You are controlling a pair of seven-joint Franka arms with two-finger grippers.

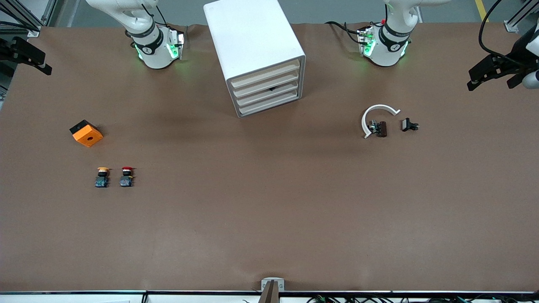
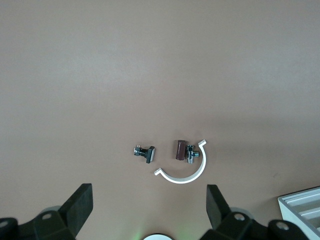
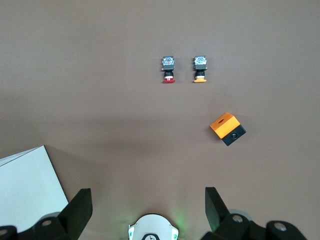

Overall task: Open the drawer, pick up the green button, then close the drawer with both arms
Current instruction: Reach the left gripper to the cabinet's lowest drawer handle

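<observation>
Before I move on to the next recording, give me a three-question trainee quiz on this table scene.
1. True or false: every drawer of the white drawer cabinet is shut.
2. Multiple choice: which object lies beside the yellow-capped button? A) the orange box B) the red-capped button C) the white curved clip
3. Fill in: the left claw and the right claw both have their fingers ____.

Key:
1. True. All four drawer fronts sit flush, and no green button is visible.
2. B. The red-capped button stands next to it; the orange box is farther from the front camera, and the white curved clip is toward the left arm's end.
3. Open.
</observation>
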